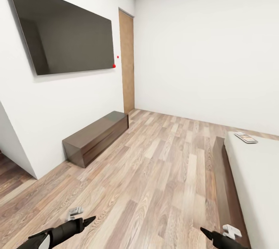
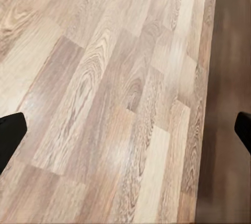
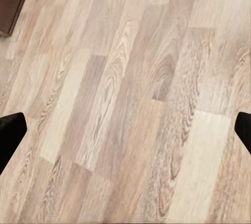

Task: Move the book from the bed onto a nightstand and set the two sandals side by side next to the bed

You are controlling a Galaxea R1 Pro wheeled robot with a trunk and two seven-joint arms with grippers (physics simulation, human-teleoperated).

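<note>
Two tools hang low over the wood-plank floor (image 1: 155, 171): left tool (image 1: 87, 221) and right tool (image 1: 207, 233), each spread wide with nothing held. The bed (image 1: 252, 179) lies along the right, its dark frame edge bordering open floor. The book (image 1: 245, 137) rests near the bed's far corner. Opposite the bed, a low dark cabinet (image 1: 97, 136) sits against the wall under a wall screen (image 1: 62, 31).

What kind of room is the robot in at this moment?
Most likely a bedroom: a low bed with a grey mattress stands at the right, a large dark television hangs on the white wall above a low dark cabinet, and a book lies on the bed.
</note>
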